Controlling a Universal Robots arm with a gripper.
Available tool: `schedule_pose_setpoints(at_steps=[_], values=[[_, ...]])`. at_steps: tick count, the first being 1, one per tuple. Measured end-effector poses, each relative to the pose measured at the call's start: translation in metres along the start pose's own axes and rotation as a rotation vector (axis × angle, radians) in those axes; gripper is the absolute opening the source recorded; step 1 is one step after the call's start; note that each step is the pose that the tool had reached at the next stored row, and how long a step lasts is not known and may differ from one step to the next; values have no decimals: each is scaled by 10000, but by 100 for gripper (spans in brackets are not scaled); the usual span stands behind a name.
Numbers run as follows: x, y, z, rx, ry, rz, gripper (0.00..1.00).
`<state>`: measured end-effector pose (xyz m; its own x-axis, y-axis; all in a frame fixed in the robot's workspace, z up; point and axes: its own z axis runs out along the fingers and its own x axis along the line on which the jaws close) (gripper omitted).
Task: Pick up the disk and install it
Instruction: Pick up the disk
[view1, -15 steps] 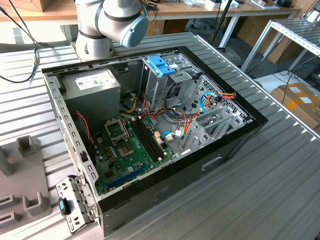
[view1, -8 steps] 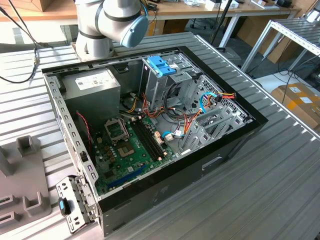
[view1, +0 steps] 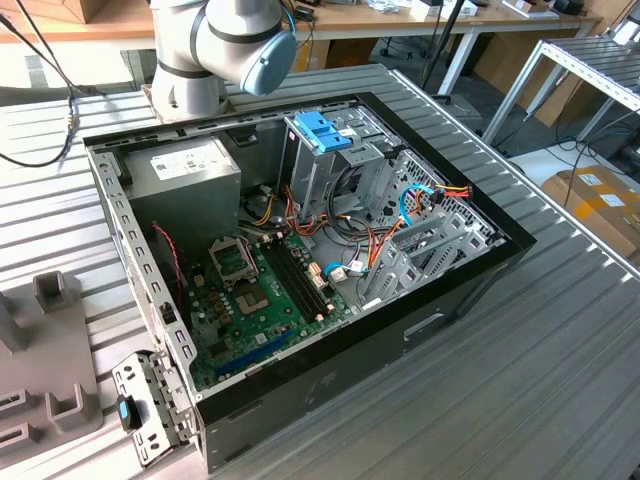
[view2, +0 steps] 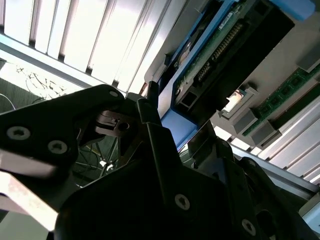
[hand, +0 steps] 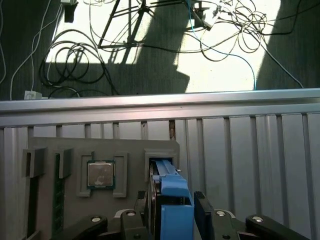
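In the first wrist view the gripper (hand: 173, 209) is part open around the disk (hand: 172, 182), a black finger (hand: 202, 212) on each side of its blue rail. The disk stands on edge in a slot of the grey fixture tray (hand: 130, 150) on the ribbed metal table (hand: 240, 150), just beside a recess holding a processor chip (hand: 101, 174). In the exterior view the open computer case (view1: 480, 262) holds a power-supply box (view1: 200, 195) whose white sticker (view1: 187, 160) carries print too small to read.
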<state>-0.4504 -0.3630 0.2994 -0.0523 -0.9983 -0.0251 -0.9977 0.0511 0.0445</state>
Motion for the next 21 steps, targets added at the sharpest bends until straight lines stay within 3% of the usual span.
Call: schedule_pose_setpoints(at_steps=[18, 21], values=[[1, 5, 19, 0, 0, 0, 49], [1, 5, 19, -1, 1, 0, 37]])
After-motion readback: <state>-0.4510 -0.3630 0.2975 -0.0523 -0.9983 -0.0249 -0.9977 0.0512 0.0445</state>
